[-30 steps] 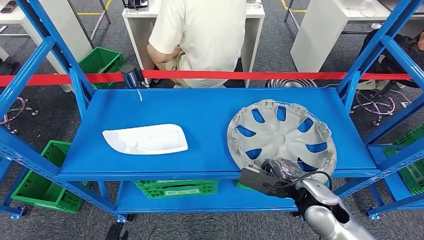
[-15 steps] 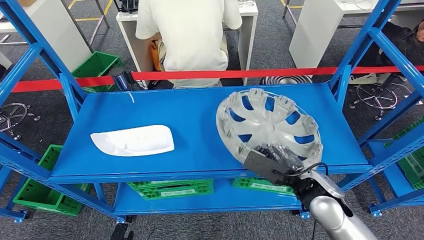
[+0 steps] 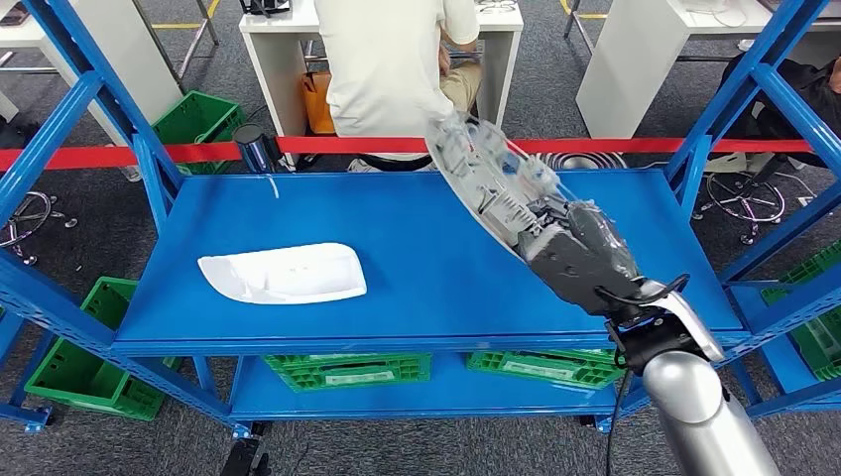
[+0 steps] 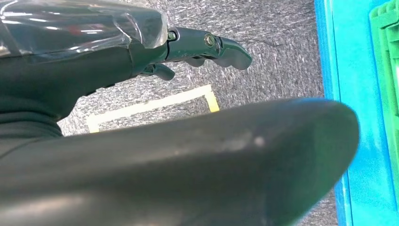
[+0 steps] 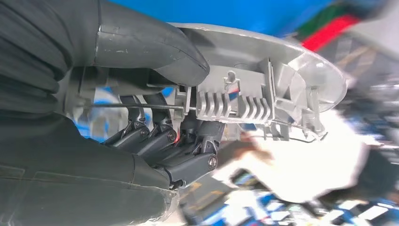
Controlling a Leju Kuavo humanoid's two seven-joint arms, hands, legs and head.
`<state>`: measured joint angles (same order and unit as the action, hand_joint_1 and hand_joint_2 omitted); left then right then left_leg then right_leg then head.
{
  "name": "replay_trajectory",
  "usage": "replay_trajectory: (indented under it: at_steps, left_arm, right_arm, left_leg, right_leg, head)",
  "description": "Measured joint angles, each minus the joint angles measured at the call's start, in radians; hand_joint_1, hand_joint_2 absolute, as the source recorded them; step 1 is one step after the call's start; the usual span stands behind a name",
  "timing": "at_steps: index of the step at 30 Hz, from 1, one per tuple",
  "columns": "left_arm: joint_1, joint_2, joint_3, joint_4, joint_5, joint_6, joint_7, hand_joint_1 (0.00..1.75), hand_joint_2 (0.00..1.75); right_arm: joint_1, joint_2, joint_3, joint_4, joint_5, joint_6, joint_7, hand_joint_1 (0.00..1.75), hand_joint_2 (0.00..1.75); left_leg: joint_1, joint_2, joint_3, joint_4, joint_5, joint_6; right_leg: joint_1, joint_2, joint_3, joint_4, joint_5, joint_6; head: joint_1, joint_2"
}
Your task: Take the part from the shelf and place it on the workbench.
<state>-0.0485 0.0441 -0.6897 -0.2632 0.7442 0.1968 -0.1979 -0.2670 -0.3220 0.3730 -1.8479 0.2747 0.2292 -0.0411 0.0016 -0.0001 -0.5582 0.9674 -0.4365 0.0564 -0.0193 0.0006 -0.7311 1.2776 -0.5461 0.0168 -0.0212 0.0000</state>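
**Hubcap up off the shelf, gripped by the right robot hand**

The right robot hand [image 3: 580,260] has the silver hubcap [image 3: 486,178] clamped by its near rim, and the part is up in the air above the blue shelf [image 3: 417,233], touching nothing but the hand. From the head view the hubcap is tilted steeply, almost edge-on, its far rim pointing toward eleven o'clock and crossing in front of the red barrier tape [image 3: 119,157]. The right wrist view gives the close-up: the thick grey thumb [image 5: 155,44] presses one face of the rim while the darker fingers [image 5: 188,165] curl onto the ribbed clips on the other side. That is a firm pinch on the rim.

Out at nine o'clock from the robot hand, the white plastic part [image 3: 283,274] lies flat on the shelf deck, well apart from the hubcap. A small dark cylinder [image 3: 255,149] stands at the shelf's far-left corner, around ten o'clock. Green crates [image 3: 347,371] sit on the lower level beneath the deck.

At twelve o'clock, beyond the tape, a person in a light shirt [image 3: 382,64] sits at a white table [image 3: 288,30], back to the shelf.

The left robot hand [image 4: 197,47] hangs over grey carpet beside the shelf's blue edge, fingers lightly curled and holding nothing.
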Motion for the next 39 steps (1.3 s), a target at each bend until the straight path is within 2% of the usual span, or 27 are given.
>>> replay_trajectory:
  at_steps: [1, 2, 4, 5, 6, 11, 12, 14, 15, 16, 18, 19, 20, 21, 24, 26, 27, 28, 30, 31, 32, 33, 34, 35, 36, 37, 39]
  left_arm:
    - [-0.001, -0.003, -0.004, 0.0, -0.004, 0.005, -0.005, 0.0, 0.0]
    - [-0.002, -0.006, -0.008, 0.0, -0.008, 0.011, -0.01, 0.0, 0.0]
    - [-0.005, -0.011, -0.017, -0.002, -0.019, 0.024, -0.021, 0.0, 0.0]
    - [-0.006, -0.013, -0.019, -0.002, -0.022, 0.028, -0.024, 0.0, 0.0]
    - [-0.006, -0.013, -0.021, -0.003, -0.024, 0.031, -0.026, 0.0, 0.0]
    - [-0.006, -0.013, -0.021, -0.003, -0.024, 0.031, -0.026, 0.0, 0.0]
    - [-0.007, -0.013, -0.022, -0.003, -0.026, 0.033, -0.027, 0.0, 0.0]
    - [-0.011, -0.015, -0.026, -0.003, -0.03, 0.044, -0.035, 0.0, 0.0]
    - [-0.014, -0.016, -0.031, -0.004, -0.035, 0.053, -0.043, 0.0, 0.0]
    - [-0.017, -0.018, -0.037, -0.005, -0.043, 0.06, -0.053, 0.0, 0.0]
    - [-0.021, -0.02, -0.049, -0.007, -0.064, 0.057, -0.071, 0.0, 0.0]
    - [-0.023, -0.019, -0.054, -0.007, -0.071, 0.046, -0.074, 0.0, 0.0]
    - [-0.025, -0.018, -0.057, -0.008, -0.074, 0.032, -0.075, 0.0, 0.0]
    - [-0.027, -0.017, -0.059, -0.008, -0.074, 0.019, -0.074, 0.0, 0.0]
    - [-0.032, -0.013, -0.063, -0.008, -0.074, -0.018, -0.074, 0.0, 0.0]
    - [-0.035, -0.01, -0.064, -0.008, -0.074, -0.034, -0.075, 0.0, 0.87]
    - [-0.037, -0.01, -0.064, -0.008, -0.074, -0.038, -0.075, 0.0, 1.31]
    - [-0.038, -0.009, -0.064, -0.008, -0.074, -0.043, -0.075, 0.0, 1.75]
    - [-0.038, -0.008, -0.064, -0.008, -0.076, -0.049, -0.075, 0.0, 1.75]
    - [-0.037, -0.008, -0.064, -0.008, -0.076, -0.052, -0.075, 0.0, 1.75]
    - [-0.036, -0.008, -0.064, -0.008, -0.077, -0.053, -0.075, 0.0, 1.75]
    - [-0.036, -0.009, -0.064, -0.008, -0.076, -0.053, -0.075, 0.0, 1.75]
    - [-0.035, -0.009, -0.064, -0.008, -0.075, -0.053, -0.077, 0.0, 1.75]
    - [-0.035, -0.009, -0.063, -0.008, -0.073, -0.053, -0.079, 0.0, 1.75]
    - [-0.033, -0.009, -0.063, -0.008, -0.072, -0.052, -0.083, 0.0, 1.75]
    - [-0.032, -0.008, -0.063, -0.008, -0.071, -0.051, -0.086, 0.0, 1.75]
    - [-0.027, -0.007, -0.062, -0.008, -0.069, -0.047, -0.091, 0.0, 1.75]
  right_arm:
    - [0.0, 0.006, -0.014, -0.003, -0.053, 0.012, -0.032, 1.75, 1.75]
    - [0.0, 0.011, -0.028, -0.006, -0.107, 0.028, -0.06, 1.75, 1.75]
    - [0.0, 0.021, -0.056, -0.011, -0.202, 0.061, -0.103, 1.75, 1.75]
    - [0.0, 0.024, -0.063, -0.013, -0.224, 0.07, -0.112, 1.75, 1.75]
    - [0.0, 0.026, -0.067, -0.014, -0.235, 0.075, -0.117, 1.75, 1.75]
    - [0.0, 0.026, -0.068, -0.014, -0.24, 0.077, -0.119, 1.75, 1.75]
    - [0.0, 0.028, -0.072, -0.014, -0.249, 0.082, -0.123, 1.75, 1.75]
    - [0.003, 0.039, -0.092, -0.016, -0.3, 0.114, -0.142, 1.75, 1.75]
    - [0.006, 0.05, -0.108, -0.017, -0.355, 0.152, -0.157, 1.75, 1.75]
    - [0.01, 0.064, -0.122, -0.016, -0.443, 0.215, -0.173, 1.75, 1.75]
    - [0.018, 0.089, -0.137, -0.011, -0.626, 0.341, -0.192, 1.75, 1.75]
    - [0.021, 0.097, -0.137, -0.007, -0.699, 0.391, -0.193, 1.75, 1.75]
    - [0.022, 0.101, -0.136, -0.005, -0.749, 0.421, -0.187, 1.75, 1.75]
    - [0.024, 0.106, -0.133, -0.002, -0.797, 0.447, -0.178, 1.75, 1.75]
    - [0.034, 0.124, -0.118, 0.007, -0.945, 0.513, -0.133, 1.75, 1.75]
    - [0.039, 0.136, -0.104, 0.01, -0.991, 0.532, -0.11, 1.75, 1.75]
    - [0.041, 0.14, -0.099, 0.011, -1.002, 0.536, -0.104, 1.75, 1.75]
    - [0.044, 0.142, -0.094, 0.013, -1.015, 0.543, -0.096, 1.75, 1.75]
    - [0.054, 0.146, -0.083, 0.018, -1.062, 0.561, -0.076, 1.75, 1.75]
    - [0.059, 0.148, -0.074, 0.021, -1.092, 0.573, -0.063, 1.75, 1.75]
    - [0.063, 0.152, -0.063, 0.022, -1.121, 0.582, -0.049, 1.75, 1.75]
    - [0.067, 0.156, -0.05, 0.023, -1.144, 0.589, -0.035, 1.75, 1.75]
    - [0.071, 0.16, -0.034, 0.024, -1.165, 0.595, -0.023, 1.75, 1.75]
    - [0.075, 0.165, -0.017, 0.024, -1.183, 0.6, -0.012, 1.75, 1.75]
    - [0.081, 0.17, 0.0, 0.024, -1.198, 0.604, -0.004, 1.75, 1.75]
    - [0.087, 0.175, 0.016, 0.024, -1.21, 0.607, 0.003, 1.75, 1.75]
    - [0.098, 0.183, 0.044, 0.024, -1.226, 0.611, 0.014, 1.75, 1.75]
  left_leg:
    - [0.0, -0.001, 0.0, 0.001, -0.001, -0.001]
    - [0.002, -0.002, 0.0, 0.004, -0.002, -0.003]
    - [0.004, -0.005, 0.0, 0.013, -0.008, -0.011]
    - [0.004, -0.006, -0.001, 0.017, -0.011, -0.015]
    - [0.005, -0.006, -0.001, 0.019, -0.012, -0.016]
    - [0.004, -0.006, -0.002, 0.02, -0.013, -0.017]
    - [0.002, -0.006, -0.004, 0.024, -0.015, -0.02]
    - [-0.001, -0.006, -0.011, 0.03, -0.018, -0.029]
    - [0.001, -0.006, -0.029, 0.065, -0.04, -0.039]
    - [0.005, -0.005, -0.068, 0.144, -0.071, -0.046]
    - [0.01, -0.004, -0.107, 0.215, -0.085, -0.05]
    - [0.008, -0.004, -0.097, 0.19, -0.064, -0.041]
    - [0.004, -0.004, -0.061, 0.113, -0.033, -0.031]
    - [0.001, -0.003, -0.04, 0.069, -0.022, -0.024]
    - [-0.006, -0.002, -0.025, 0.037, -0.02, -0.015]
    - [-0.002, 0.001, -0.012, 0.016, -0.007, -0.007]
    - [0.0, 0.002, -0.006, 0.007, 0.0, -0.003]
    - [0.002, 0.003, -0.006, 0.002, 0.004, 0.0]
    - [0.002, 0.002, -0.007, 0.002, 0.006, 0.003]
    - [0.002, 0.002, -0.007, 0.002, 0.006, 0.003]
    - [0.003, 0.001, -0.007, 0.003, 0.005, 0.001]
    - [0.004, 0.001, -0.007, 0.006, 0.004, -0.001]
    - [0.004, 0.0, -0.007, 0.011, 0.001, -0.006]
    - [0.003, 0.0, -0.01, 0.019, -0.005, -0.014]
    - [0.002, 0.0, -0.013, 0.027, -0.01, -0.022]
    - [0.001, -0.001, -0.016, 0.033, -0.014, -0.03]
    - [0.004, 0.0, -0.019, 0.036, -0.015, -0.042]
  right_leg:
    - [-0.003, 0.0, -0.004, 0.007, 0.005, 0.009]
    - [-0.006, -0.001, 0.013, -0.028, 0.024, 0.02]
    - [-0.014, -0.002, 0.078, -0.161, 0.078, 0.042]
    - [-0.016, -0.003, 0.101, -0.209, 0.095, 0.048]
    - [-0.017, -0.003, 0.113, -0.233, 0.104, 0.051]
    - [-0.017, -0.004, 0.117, -0.24, 0.105, 0.051]
    - [-0.015, -0.003, 0.122, -0.248, 0.105, 0.047]
    - [-0.01, 0.0, 0.126, -0.261, 0.104, 0.031]
    - [-0.009, 0.002, 0.127, -0.264, 0.104, 0.016]
    - [-0.009, 0.004, 0.126, -0.264, 0.105, 0.005]
    - [-0.007, 0.007, 0.13, -0.266, 0.106, -0.008]
    - [-0.004, 0.009, 0.131, -0.266, 0.106, -0.008]
    - [0.0, 0.011, 0.132, -0.266, 0.106, -0.008]
    - [0.002, 0.011, 0.131, -0.266, 0.106, -0.007]
    - [0.004, 0.01, 0.127, -0.27, 0.11, 0.001]
    - [0.005, 0.008, 0.115, -0.248, 0.097, 0.004]
    - [0.005, 0.007, 0.096, -0.209, 0.077, 0.001]
    - [0.003, 0.006, 0.067, -0.146, 0.05, -0.003]
    - [-0.001, 0.006, 0.003, -0.011, 0.004, -0.003]
    - [-0.005, 0.006, -0.013, 0.021, -0.002, 0.005]
    - [-0.009, 0.005, -0.01, 0.012, 0.007, 0.015]
    - [-0.013, 0.004, 0.014, -0.037, 0.029, 0.027]
    - [-0.017, 0.002, 0.051, -0.111, 0.056, 0.038]
    - [-0.018, 0.0, 0.087, -0.18, 0.078, 0.042]
    - [-0.018, -0.001, 0.113, -0.23, 0.093, 0.04]
    - [-0.015, -0.002, 0.127, -0.256, 0.099, 0.033]
    - [-0.01, -0.001, 0.127, -0.261, 0.102, 0.014]
  head:
    - [0.0, 0.0]
    - [0.0, 0.0]
    - [0.0, 0.0]
    - [0.0, 0.0]
    - [0.001, 0.0]
    - [0.001, 0.0]
    - [0.001, 0.0]
    - [0.001, 0.0]
    - [0.001, 0.0]
    - [0.0, 0.0]
    - [-0.001, 0.0]
    - [-0.001, 0.0]
    - [-0.001, 0.0]
    - [-0.001, 0.0]
    - [-0.001, 0.0]
    - [0.0, 0.0]
    - [0.001, 0.0]
    - [0.002, 0.0]
    - [0.002, 0.0]
    - [0.002, 0.0]
    - [0.002, 0.0]
    - [0.002, 0.0]
    - [0.002, 0.0]
    - [0.003, 0.0]
    - [0.002, 0.0]
    - [0.002, 0.0]
    - [0.001, 0.0]
